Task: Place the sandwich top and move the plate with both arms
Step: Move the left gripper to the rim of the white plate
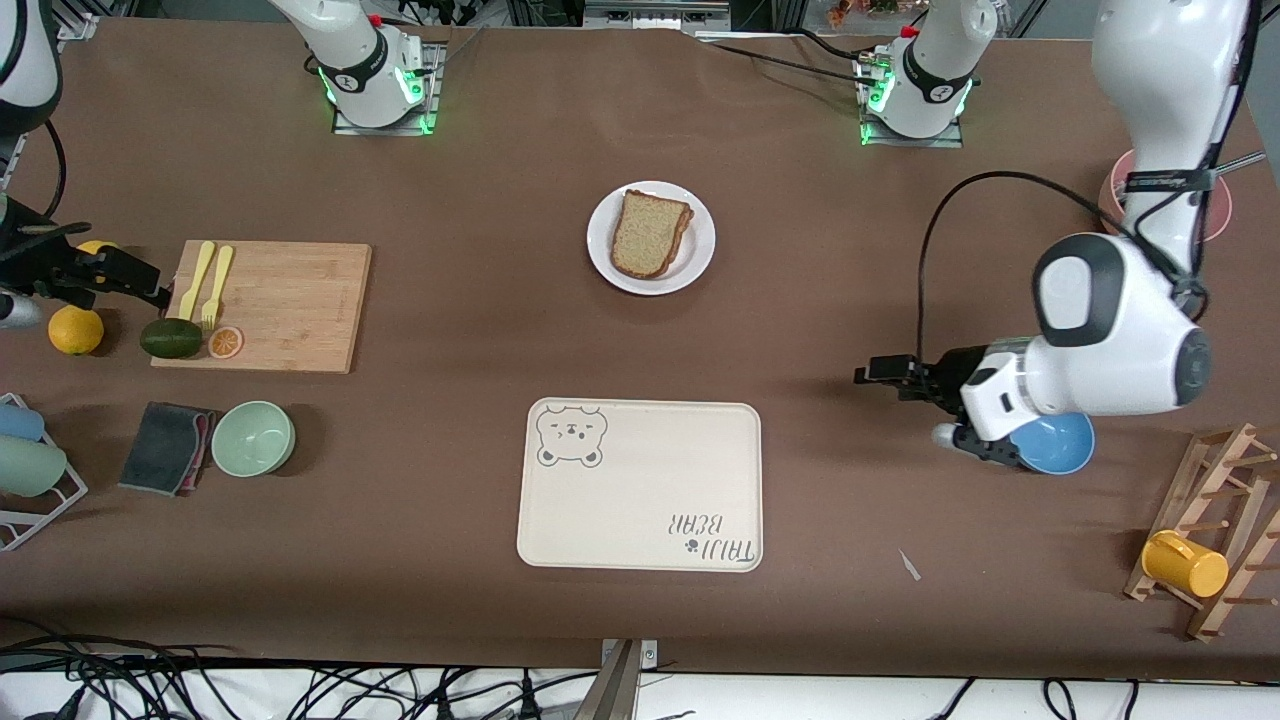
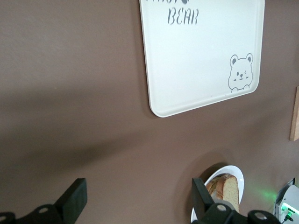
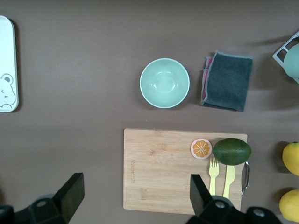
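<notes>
The round white plate stands in the middle of the table, nearer the arms' bases. On it lies the sandwich top, a pale speckled slice of bread with a brown crust, and the edge of another slice shows under it. The left wrist view catches the plate and the sandwich top beside one finger. My left gripper hangs open and empty over bare table toward the left arm's end. My right gripper is open and empty over the end of the wooden cutting board.
A cream bear tray lies nearer the front camera than the plate. The board carries a yellow fork and knife, an avocado and an orange slice. A green bowl and grey cloth lie nearby. A blue bowl sits under the left wrist.
</notes>
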`<state>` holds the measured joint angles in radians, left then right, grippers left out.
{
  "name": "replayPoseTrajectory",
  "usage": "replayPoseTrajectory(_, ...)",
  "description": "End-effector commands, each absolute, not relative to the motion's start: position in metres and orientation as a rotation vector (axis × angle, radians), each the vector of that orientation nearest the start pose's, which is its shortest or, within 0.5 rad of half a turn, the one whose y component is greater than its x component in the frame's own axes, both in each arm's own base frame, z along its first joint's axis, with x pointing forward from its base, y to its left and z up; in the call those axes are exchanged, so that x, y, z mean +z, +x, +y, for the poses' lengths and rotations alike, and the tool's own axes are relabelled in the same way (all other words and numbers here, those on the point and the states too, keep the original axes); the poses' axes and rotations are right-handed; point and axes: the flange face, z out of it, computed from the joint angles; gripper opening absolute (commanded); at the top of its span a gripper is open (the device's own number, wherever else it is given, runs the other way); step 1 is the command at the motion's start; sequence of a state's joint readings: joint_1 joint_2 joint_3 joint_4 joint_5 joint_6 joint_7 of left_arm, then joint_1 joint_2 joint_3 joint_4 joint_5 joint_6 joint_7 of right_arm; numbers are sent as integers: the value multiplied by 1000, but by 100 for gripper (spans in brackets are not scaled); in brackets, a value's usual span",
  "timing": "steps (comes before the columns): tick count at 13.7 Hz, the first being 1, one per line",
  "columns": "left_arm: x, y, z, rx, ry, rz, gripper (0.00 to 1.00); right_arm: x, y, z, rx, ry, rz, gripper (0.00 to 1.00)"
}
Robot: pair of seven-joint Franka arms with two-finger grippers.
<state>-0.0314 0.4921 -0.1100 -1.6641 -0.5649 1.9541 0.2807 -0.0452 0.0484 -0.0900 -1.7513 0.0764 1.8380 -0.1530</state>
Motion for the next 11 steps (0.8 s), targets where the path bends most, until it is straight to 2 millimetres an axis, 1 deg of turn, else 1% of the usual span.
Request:
replayPoseTrajectory(1, 285, 620, -154, -202, 2482, -157, 99, 567, 564, -73, -120, -3098, -5, 100)
replayPoseTrajectory(3, 281, 607, -167, -228, 2457, -194, 99, 571, 566, -71, -89, -3111, -18, 100)
replayPoseTrajectory(4, 282, 604, -174, -215, 2444, -262, 99, 573, 562, -62, -52, -3109, -29, 100)
replayPoseTrajectory(5, 274, 598, -177, -220, 2421, -296, 99, 574, 562, -59, -42, -3109, -40, 100)
replayPoseTrajectory(7, 249, 579, -182, -244, 2334, -336, 99, 575, 559, -65, -26, -3108, -21, 100)
replayPoseTrajectory(8, 245, 573, -185, -247, 2316, -364, 99, 577, 560, -68, -37, -3112, -19, 100)
replayPoseTrajectory(9, 242, 567, -191, -259, 2299, -360, 99, 588, 561, -70, -65, -3119, -33, 100)
replayPoseTrajectory(11, 231, 553, -201, -251, 2217, -348, 99, 589, 558, -67, -34, -3118, -24, 100)
